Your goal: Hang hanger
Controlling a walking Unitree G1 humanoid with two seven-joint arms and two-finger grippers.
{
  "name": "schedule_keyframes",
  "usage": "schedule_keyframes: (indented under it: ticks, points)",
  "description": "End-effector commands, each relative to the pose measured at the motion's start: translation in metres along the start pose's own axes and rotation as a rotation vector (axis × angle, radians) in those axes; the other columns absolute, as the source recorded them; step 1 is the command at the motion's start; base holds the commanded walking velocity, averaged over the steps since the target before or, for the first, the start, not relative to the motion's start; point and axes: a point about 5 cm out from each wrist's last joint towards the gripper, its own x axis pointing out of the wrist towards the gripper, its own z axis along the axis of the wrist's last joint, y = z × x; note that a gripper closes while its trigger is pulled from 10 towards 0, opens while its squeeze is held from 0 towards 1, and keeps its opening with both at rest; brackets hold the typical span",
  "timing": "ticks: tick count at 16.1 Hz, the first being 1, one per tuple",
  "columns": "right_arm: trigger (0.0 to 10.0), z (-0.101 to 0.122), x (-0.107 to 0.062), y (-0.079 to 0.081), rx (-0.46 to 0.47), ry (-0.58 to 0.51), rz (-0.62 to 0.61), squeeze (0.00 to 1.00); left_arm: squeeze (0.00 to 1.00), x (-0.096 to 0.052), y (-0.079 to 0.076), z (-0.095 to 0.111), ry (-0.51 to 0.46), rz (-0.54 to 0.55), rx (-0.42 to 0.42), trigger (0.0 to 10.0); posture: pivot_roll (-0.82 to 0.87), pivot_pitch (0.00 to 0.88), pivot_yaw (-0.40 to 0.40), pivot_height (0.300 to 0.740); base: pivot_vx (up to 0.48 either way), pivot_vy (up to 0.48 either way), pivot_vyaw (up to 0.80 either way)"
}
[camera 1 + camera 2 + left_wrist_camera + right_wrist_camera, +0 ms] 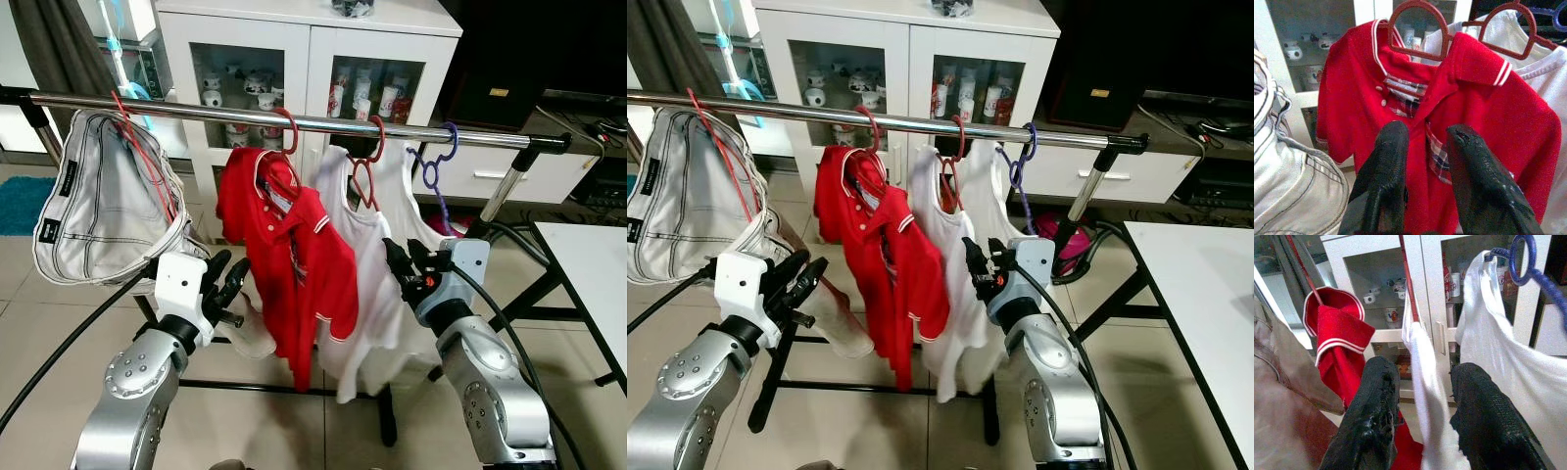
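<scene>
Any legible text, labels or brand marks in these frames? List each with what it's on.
Nothing can be read.
Black tags with pale lettering on the grey-white denim garment: too small to read.
Small gold label on the black cabinet: blurred.
Printed mugs behind the white glass-door cupboard: markings illegible.

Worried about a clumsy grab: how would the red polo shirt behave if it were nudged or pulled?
The red polo shirt hangs in loose folds, so it is probably floppy and light. Its red hanger hooks over the rail, so a push would likely swing or slide it.
</scene>
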Motion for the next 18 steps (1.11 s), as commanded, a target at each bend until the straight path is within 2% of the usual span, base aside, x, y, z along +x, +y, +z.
schedule_keyframes:
  ticks: [1,9,18]
  points:
    - [10.0,-0.0008,-0.0006,-0.0041,0.009,-0.001,-0.024,0.00,0.00,0.0027,0.0007,0.0009,-0.004,0.003,0.014,10.0,0.03,0.000,-0.021,0.740,0.000,0.000,0.00]
    - [10.0,-0.0029,0.0003,-0.0072,0.018,0.008,-0.054,0.00,0.00,0.0077,0.0004,0.0015,-0.008,-0.016,0.021,10.0,0.01,0.000,-0.008,0.740,0.000,0.000,0.00]
    - [10.0,-0.0028,0.0013,-0.0072,0.011,0.014,-0.051,0.00,0.00,0.0088,-0.0001,0.0010,-0.012,-0.018,0.022,10.0,0.02,0.000,-0.013,0.740,-0.255,0.000,0.00]
